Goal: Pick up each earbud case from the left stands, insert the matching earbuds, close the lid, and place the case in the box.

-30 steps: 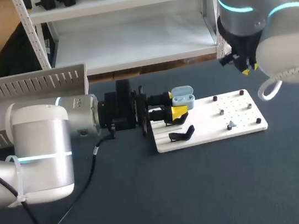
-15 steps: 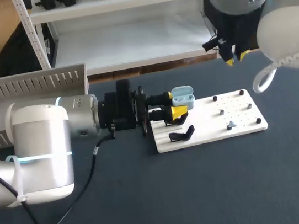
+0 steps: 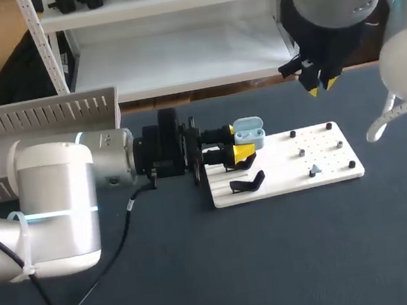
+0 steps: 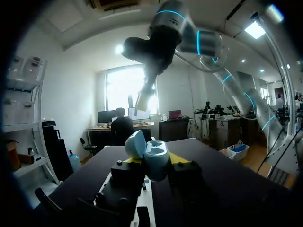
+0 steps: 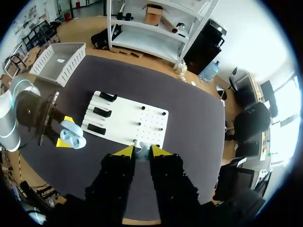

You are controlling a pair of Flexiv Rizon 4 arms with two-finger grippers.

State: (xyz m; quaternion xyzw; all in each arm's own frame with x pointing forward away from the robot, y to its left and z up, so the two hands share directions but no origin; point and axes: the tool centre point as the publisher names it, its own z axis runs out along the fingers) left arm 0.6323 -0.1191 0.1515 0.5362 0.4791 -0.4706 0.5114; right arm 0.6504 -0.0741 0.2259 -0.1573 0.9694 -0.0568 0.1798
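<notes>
Earbud case [image 3: 249,134]: lid up, pinched between the left gripper [image 3: 243,140] fingers.
Right gripper [image 3: 320,87]: one o'clock off the board [image 3: 276,174], tips narrowly apart.

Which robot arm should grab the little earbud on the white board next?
The right. The right fingers hold one earbud, high above the board, with the other earbud roughly in line below them. The left fingers are busy holding the open blue case.

My right arm swung away from the board.
My right gripper [image 3: 320,87] left its spot at the frame's right-middle, off the far right corner of the white board [image 3: 325,156]. It rose up and leftward, then dipped slightly, while the arm's bulky elbow slid toward the right edge.
</notes>
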